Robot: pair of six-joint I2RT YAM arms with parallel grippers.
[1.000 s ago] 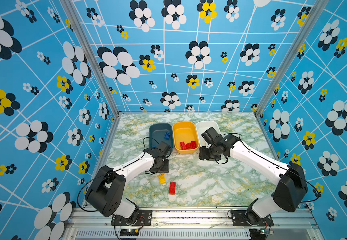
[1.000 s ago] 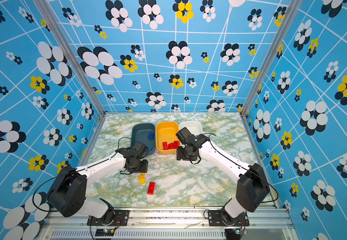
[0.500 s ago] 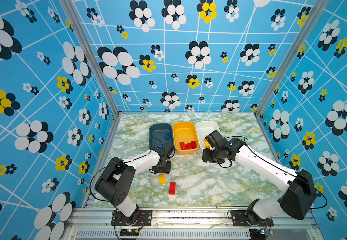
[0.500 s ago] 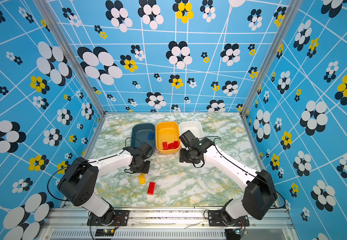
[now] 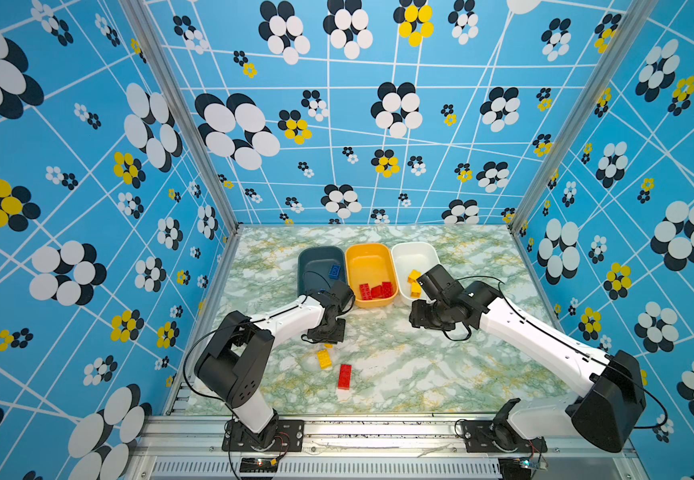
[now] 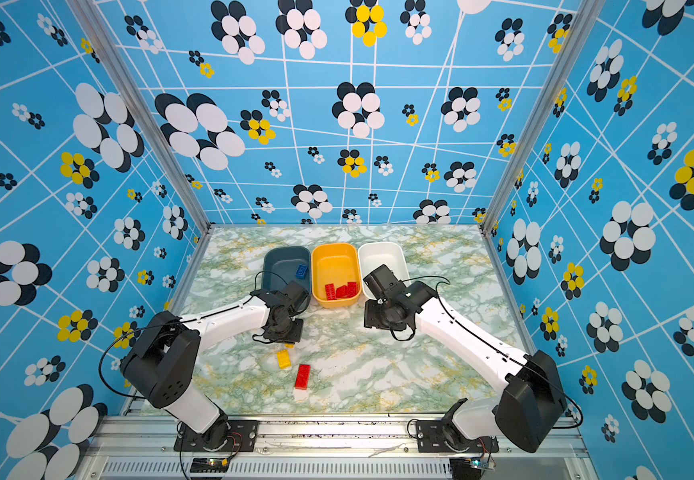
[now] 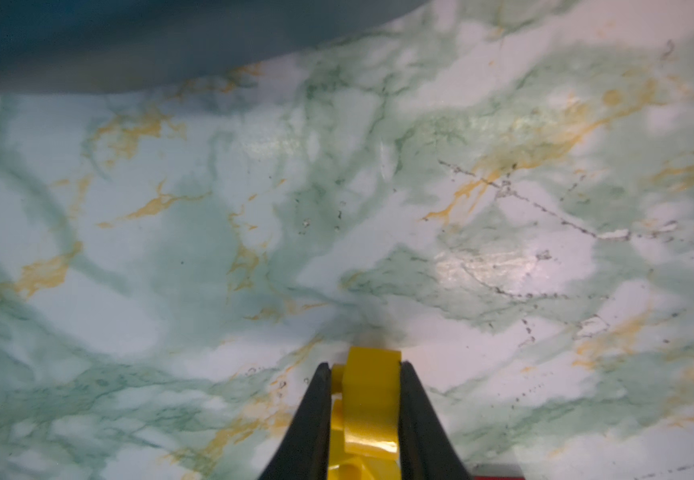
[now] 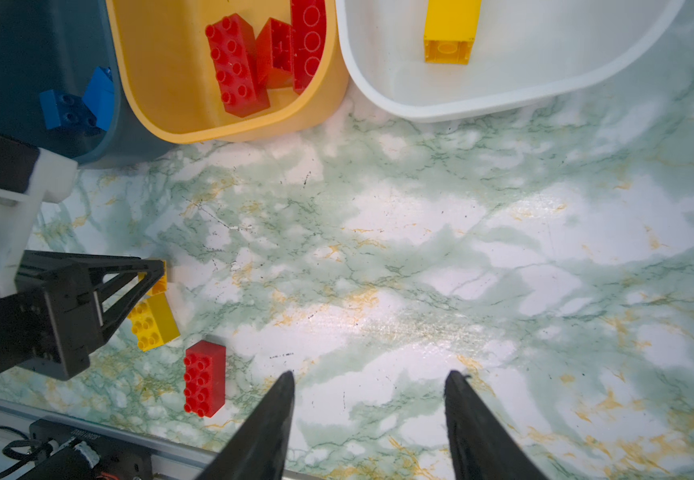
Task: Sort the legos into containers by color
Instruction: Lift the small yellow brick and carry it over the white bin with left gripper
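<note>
We get bright even light, soft shadows. Glare on surface (image 7: pixel 482 266) just ahead of left claw (image 7: pixel 365 368); teal tub (image 7: pixel 87 41) beyond it blurred. Top views warp at edges.

Bare tabletop (image 5: pixel 420 374) beside red brick (image 5: pixel 344 376); tubs (image 5: pixel 372 304) behind, seemingly gapless.
</note>
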